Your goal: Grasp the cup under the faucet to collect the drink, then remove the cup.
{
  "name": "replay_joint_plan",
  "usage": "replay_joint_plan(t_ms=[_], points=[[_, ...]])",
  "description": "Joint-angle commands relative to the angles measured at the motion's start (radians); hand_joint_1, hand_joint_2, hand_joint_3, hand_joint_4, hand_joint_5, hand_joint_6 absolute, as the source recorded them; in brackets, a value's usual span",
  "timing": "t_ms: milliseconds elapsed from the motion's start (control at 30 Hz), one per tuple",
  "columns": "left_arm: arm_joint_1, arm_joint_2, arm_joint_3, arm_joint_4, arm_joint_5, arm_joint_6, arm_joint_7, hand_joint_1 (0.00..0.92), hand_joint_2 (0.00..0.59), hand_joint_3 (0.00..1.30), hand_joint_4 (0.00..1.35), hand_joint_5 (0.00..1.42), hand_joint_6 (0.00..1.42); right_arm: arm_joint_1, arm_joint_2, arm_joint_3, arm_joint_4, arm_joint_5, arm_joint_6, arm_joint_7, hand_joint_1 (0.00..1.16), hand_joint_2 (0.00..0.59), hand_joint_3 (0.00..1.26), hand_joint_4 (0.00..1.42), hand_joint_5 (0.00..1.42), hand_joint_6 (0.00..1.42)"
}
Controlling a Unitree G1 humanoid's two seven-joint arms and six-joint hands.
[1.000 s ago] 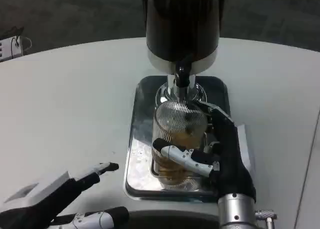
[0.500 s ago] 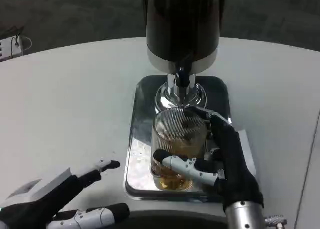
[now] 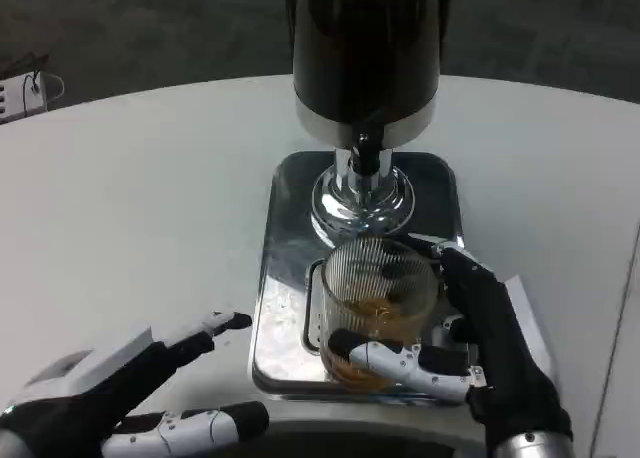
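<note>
One ribbed glass cup (image 3: 379, 308), holding amber drink, has slid from under the faucet (image 3: 367, 158) toward the tray's (image 3: 280, 278) lower edge, gripped by the right hand (image 3: 480, 348); removal looks underway. Lower left, the left hand (image 3: 110, 398) waits, fingers spread.

Clear ribbed cup (image 3: 378, 303) holds amber drink. Shiny silver tray (image 3: 280, 278) on the white desk (image 3: 140, 198). Dark dispenser (image 3: 365, 38) with chrome faucet (image 3: 365, 158). Right robot hand (image 3: 470, 353) black and white.
</note>
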Motion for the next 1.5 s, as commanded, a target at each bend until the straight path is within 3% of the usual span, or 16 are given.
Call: replay_joint_plan(t_ms=[33, 400, 967, 1500], points=[[-0.012, 0.007, -0.006, 0.006, -0.001, -0.019, 0.009, 0.0, 0.077, 0.11, 0.04, 0.12, 0.17, 0.04, -0.018, 0.0, -0.093, -0.003, 0.011, 0.044, 0.96, 0.252, 1.08, 1.3, 1.34, 1.42], [-0.034, -0.001, -0.031, -0.007, 0.01, -0.072, 0.019, 0.0, 0.075, 0.1, 0.02, 0.1, 0.16, 0.116, -0.1, -0.034, -0.27, 0.023, 0.037, 0.187, 0.96, 0.254, 1.08, 1.3, 1.34, 1.42], [0.0, -0.013, -0.047, -0.068, 0.019, -0.153, 0.021, 0.0, 0.075, 0.06, 0.0, 0.0, 0.13, 0.166, -0.228, -0.142, -0.461, 0.119, 0.09, 0.388, 0.96, 0.246, 1.08, 1.28, 1.34, 1.42], [0.065, -0.03, -0.013, -0.157, 0.055, -0.128, 0.045, 0.0, 0.075, 0.0, 0.0, 0.0, 0.04, 0.22, -0.267, -0.192, -0.564, 0.166, 0.132, 0.451, 0.96, 0.245, 1.08, 1.28, 1.34, 1.42]])
